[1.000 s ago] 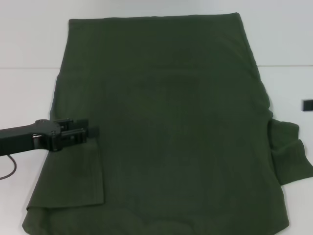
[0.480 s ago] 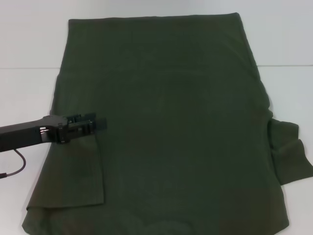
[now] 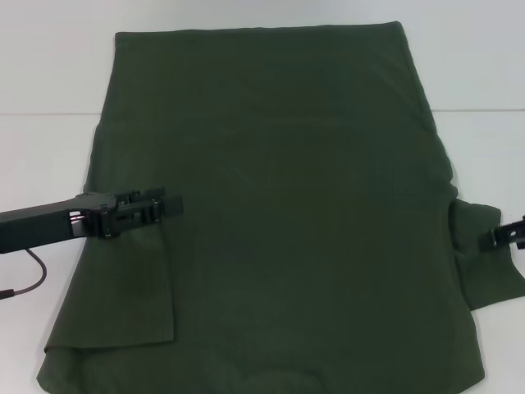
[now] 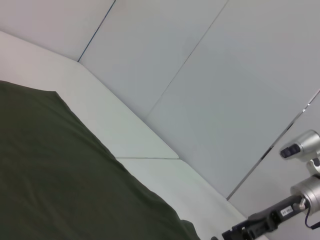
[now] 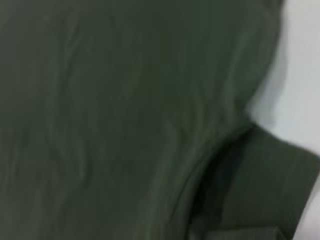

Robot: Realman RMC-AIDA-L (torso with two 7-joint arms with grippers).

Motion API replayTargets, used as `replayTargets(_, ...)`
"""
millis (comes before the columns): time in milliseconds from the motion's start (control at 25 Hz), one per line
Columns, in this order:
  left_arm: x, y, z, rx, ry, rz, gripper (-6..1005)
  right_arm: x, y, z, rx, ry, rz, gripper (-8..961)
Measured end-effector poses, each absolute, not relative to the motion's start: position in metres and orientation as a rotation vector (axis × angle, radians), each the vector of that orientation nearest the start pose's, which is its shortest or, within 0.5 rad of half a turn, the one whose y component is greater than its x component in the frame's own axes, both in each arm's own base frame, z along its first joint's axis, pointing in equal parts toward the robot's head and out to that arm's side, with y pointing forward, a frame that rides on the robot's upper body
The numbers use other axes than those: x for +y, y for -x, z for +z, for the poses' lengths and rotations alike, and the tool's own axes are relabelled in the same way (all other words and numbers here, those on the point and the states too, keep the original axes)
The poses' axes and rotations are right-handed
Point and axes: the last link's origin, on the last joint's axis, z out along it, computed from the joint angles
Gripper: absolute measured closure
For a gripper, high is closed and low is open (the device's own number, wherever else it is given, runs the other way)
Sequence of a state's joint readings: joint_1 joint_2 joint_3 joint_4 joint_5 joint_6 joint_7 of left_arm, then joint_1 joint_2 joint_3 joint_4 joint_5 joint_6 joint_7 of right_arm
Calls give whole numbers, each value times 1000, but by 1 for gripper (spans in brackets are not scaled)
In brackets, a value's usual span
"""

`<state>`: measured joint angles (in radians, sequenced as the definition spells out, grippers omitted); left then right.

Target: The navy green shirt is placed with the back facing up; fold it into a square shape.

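The navy green shirt lies flat on the white table, plain side up, collar end towards me. Its left sleeve is folded in over the body. Its right sleeve sticks out sideways. My left gripper is low over the shirt's left part, just beyond the folded sleeve. My right gripper shows at the right edge, over the right sleeve. The right wrist view shows the shirt body and the sleeve close up. The lettering is hidden.
The left arm's cable hangs over the table at the left. The shirt's collar end runs off the bottom of the head view. In the left wrist view, bare table and a grey wall lie beyond the shirt, with the right arm farther off.
My left gripper has moved right and a little away from me over the shirt. My right gripper has come into view at the right edge, over the sleeve.
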<state>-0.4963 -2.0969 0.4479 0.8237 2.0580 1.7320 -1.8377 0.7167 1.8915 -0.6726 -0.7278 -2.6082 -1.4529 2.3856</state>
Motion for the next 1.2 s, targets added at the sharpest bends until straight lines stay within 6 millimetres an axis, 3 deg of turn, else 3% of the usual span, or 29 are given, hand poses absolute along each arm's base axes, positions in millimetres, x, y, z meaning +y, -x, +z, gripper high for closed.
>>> replayTargets(480,315,268,47,-1181,2509,-959,431,388,-298,78,1402,2314,-272,71)
replayTargets(1200,313,270,47,-1205,2496,-968,431,390,-290,55,1371,2358,-316,70)
